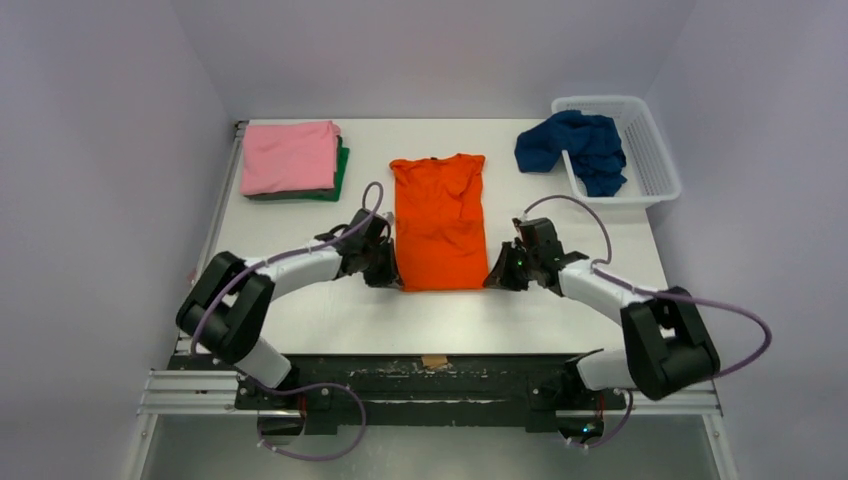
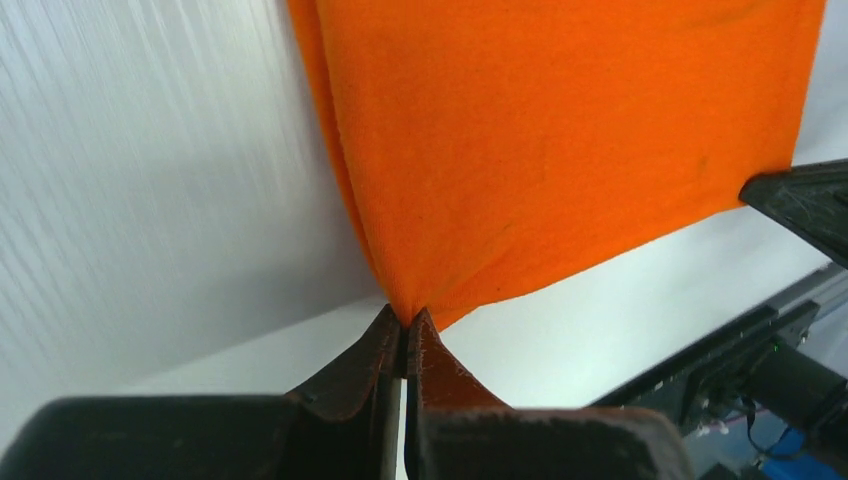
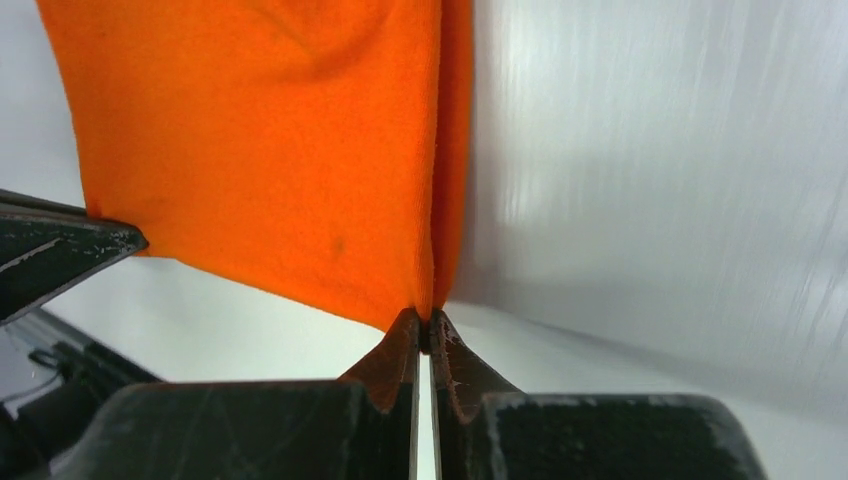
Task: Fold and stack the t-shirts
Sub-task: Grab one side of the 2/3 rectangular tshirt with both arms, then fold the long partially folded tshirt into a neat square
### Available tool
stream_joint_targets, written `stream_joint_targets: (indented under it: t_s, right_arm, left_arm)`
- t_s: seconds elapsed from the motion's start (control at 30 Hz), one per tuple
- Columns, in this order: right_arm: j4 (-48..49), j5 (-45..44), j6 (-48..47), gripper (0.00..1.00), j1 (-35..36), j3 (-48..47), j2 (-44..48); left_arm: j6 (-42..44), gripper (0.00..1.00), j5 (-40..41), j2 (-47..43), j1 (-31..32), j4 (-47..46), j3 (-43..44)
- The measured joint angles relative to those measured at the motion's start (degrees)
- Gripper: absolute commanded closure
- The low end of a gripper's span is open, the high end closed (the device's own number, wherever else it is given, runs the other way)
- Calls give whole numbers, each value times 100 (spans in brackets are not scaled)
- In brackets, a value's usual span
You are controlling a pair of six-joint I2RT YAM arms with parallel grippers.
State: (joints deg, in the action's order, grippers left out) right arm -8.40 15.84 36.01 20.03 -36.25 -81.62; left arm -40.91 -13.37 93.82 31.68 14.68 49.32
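An orange t-shirt [image 1: 438,220] lies flat in the middle of the table with its sides folded in, collar at the far end. My left gripper [image 1: 388,272] is shut on its near left hem corner [image 2: 410,300]. My right gripper [image 1: 497,276] is shut on its near right hem corner [image 3: 425,300]. A folded pink t-shirt [image 1: 289,156] lies on a folded dark green t-shirt [image 1: 340,172] at the far left. A navy blue t-shirt [image 1: 575,147] hangs crumpled over the rim of the basket.
A white mesh basket [image 1: 650,160] stands at the far right of the table. The white table [image 1: 330,320] ends at a black rail along the near edge. Walls close in on the left, right and back.
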Motion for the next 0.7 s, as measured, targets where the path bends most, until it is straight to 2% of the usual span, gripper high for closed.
stream_joint_targets:
  t_s: [0.23, 0.43, 0.57, 0.7]
  right_arm:
    - [-872, 409, -20, 100, 332, 898, 2354]
    - [-1882, 640, 28, 100, 411, 944, 4242]
    - [-1987, 562, 127, 100, 415, 686, 4450]
    - [-1880, 260, 199, 100, 424, 232, 3803]
  left_arm:
    - [-380, 100, 184, -2256, 684, 426, -1126]
    - [-809, 100, 273, -4109, 1204, 955, -1615]
    - [-796, 100, 540, -4437, 1217, 1220, -1408]
    - [-678, 100, 938, -3963, 1176, 1510, -721]
